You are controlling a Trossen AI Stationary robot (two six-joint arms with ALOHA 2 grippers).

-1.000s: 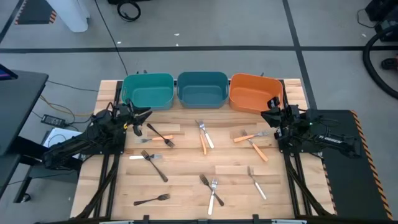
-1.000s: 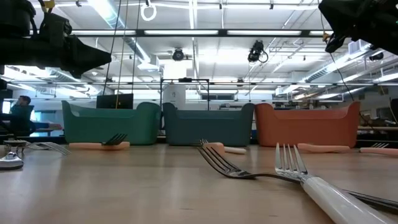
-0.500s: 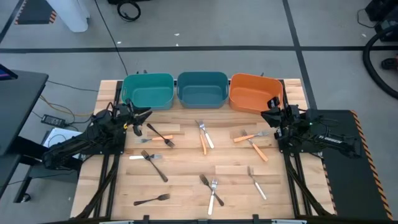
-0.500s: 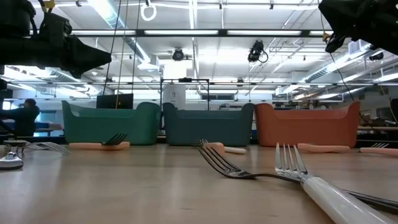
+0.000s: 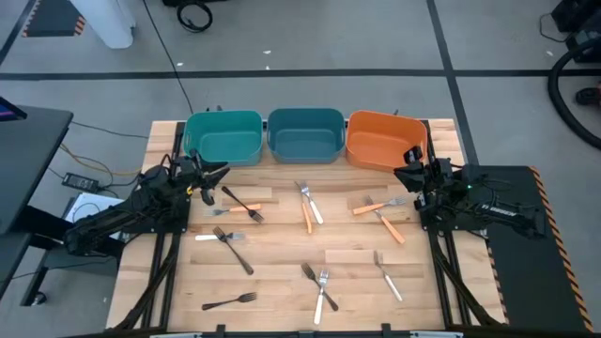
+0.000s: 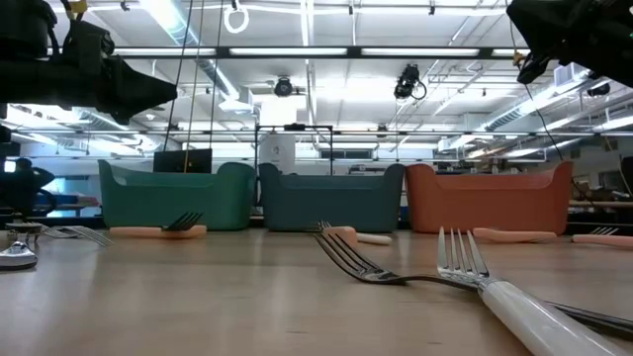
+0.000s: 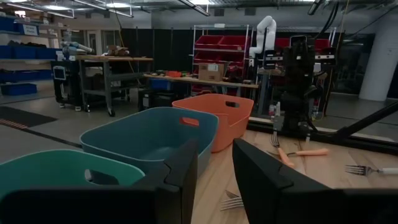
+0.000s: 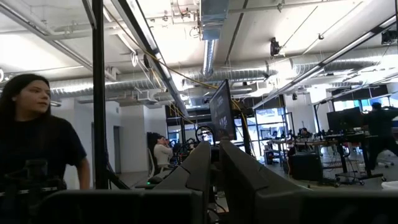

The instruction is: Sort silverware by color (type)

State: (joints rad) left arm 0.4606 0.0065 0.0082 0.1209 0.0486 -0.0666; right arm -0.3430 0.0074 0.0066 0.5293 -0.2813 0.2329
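Observation:
The silverware lies flat and scattered on the wooden table point(image 5: 282, 249). There are black forks point(image 5: 233, 250) point(image 5: 230, 301), orange-handled forks point(image 5: 380, 206) point(image 5: 306, 217) and silver or white ones point(image 5: 385, 275) point(image 5: 322, 294). Teal bin point(image 5: 223, 137), blue bin point(image 5: 305, 134) and orange bin point(image 5: 386, 141) stand along the far edge. My left gripper point(image 5: 220, 172) point(image 7: 215, 165) hovers near the teal bin, slightly open and holding nothing. My right gripper point(image 5: 406, 173) point(image 8: 215, 155) hovers beside the orange bin, its fingers together, and faces the room.
The low view shows a black fork point(image 6: 361, 262) and a white-handled fork point(image 6: 514, 302) close by on the near table. Both arms stay at the table's left and right edges, above the surface. A person point(image 8: 31, 137) shows in the room beyond the table.

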